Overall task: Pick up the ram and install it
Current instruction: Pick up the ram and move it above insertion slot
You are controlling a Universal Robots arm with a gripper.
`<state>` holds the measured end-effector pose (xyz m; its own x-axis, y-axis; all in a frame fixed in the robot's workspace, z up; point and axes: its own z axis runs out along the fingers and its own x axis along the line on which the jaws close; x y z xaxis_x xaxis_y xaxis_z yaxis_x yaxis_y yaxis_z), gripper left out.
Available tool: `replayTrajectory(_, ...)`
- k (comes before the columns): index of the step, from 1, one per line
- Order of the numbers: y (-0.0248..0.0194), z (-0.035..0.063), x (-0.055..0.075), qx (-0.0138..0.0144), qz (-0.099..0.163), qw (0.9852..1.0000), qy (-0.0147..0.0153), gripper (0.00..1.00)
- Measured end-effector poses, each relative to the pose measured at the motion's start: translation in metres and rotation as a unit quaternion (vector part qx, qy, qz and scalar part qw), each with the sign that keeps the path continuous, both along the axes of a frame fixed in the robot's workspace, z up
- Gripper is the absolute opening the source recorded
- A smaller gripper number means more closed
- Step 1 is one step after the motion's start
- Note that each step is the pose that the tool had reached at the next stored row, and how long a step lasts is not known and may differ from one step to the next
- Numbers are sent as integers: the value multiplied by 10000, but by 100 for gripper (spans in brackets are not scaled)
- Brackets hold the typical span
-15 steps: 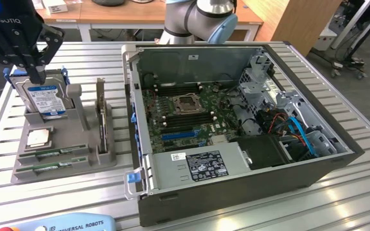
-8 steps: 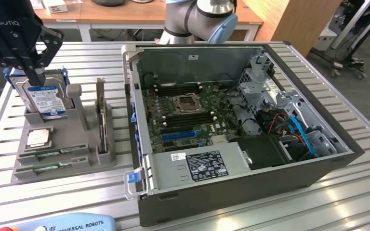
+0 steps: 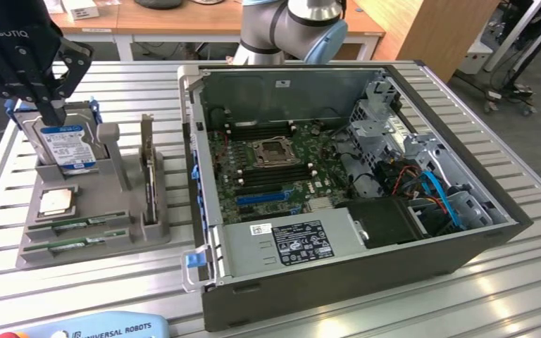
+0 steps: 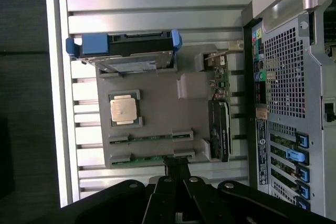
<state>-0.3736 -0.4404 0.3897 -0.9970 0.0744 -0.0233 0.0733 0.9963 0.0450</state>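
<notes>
- The fingers [image 4: 174, 165]: pressed together, pinching nothing; in the exterior view they hang at 10 o'clock, above the hard drive [image 3: 64, 144].
- The ram [image 3: 71, 243]: 1 of 2 green sticks slotted in the grey holder [image 3: 82, 255] on the tabletop [image 3: 496, 296], at 9 o'clock of the open computer case [image 3: 346, 282].
- Step, as I judge it: approach for the pick; nothing is installed.
- A grasp calls for spread fingers straddling the stick's long faces.

Shut fingers [image 4: 177, 169] — tips high above the hard drive.
</notes>
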Motion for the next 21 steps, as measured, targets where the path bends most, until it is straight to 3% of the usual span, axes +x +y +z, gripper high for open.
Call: replayTrajectory(21, -26, 0, 0, 0, 12, 10000, 0, 10)
